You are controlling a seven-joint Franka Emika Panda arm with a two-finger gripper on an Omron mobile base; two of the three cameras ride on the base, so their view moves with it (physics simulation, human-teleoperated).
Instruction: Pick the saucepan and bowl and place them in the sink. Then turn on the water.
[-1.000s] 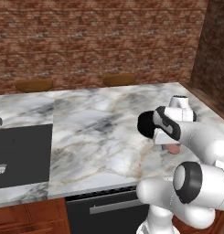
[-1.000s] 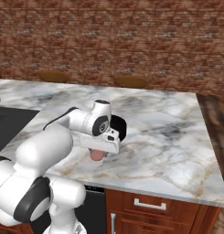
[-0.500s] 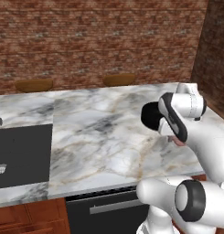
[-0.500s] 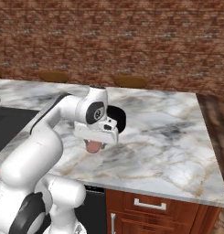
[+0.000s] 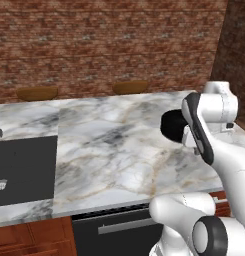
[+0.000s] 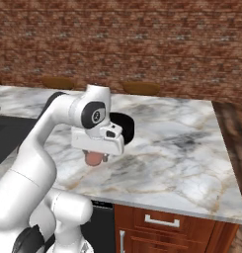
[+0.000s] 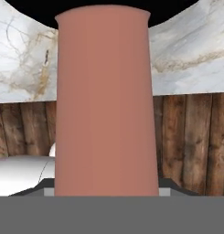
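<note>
the arm has swung up and turned since a moment ago, and the pan point(image 6: 123, 127) has come up with it. before, the hand sat low over the table point(image 5: 109, 150); now it is higher, and the black round part of the pan hangs in the air next to the hand, off the marble. that looks like the pan is picked up, and the next job is to carry it far over to the left, where the sink point(image 5: 24, 167) is.

the hand point(image 6: 95, 157) is pinching the pan's pink handle point(image 7: 106, 105). the handle runs straight out from the hand and fills the middle of the hand view, with the black pan at its far end.

the sink is well apart from the hand, way off to the left, and cut off by the edge of the picture. a little bit of its tap shows at the rim. the fingers are hard to see, as the handle and the white arm cover them. i can't find the bowl, and no water is running.
</note>
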